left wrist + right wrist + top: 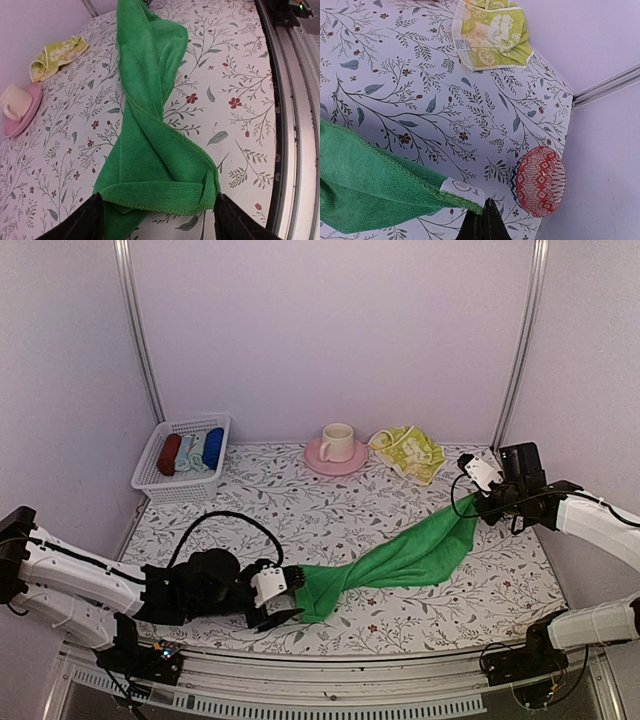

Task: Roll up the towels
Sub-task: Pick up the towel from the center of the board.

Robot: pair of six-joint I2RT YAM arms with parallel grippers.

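Note:
The bright green towel (405, 558) lies twisted in a long strip across the table, from front left to back right. My left gripper (292, 595) is open, and its fingers (90, 217) straddle the towel's folded near end (160, 192) on the table. My right gripper (472, 502) is shut on the towel's far corner by the white label (462, 189) and holds it lifted a little off the table. The pale yellow towel with green print (410, 450) lies crumpled at the back, apart from both grippers; it also shows in the right wrist view (492, 32).
A white basket (150, 475) at the back left holds dark red, pale blue and deep blue cloth rolls. A pink saucer (318, 461) with a cream cup stands at the back centre. A red patterned bowl (541, 181) sits by the right wall near my right gripper.

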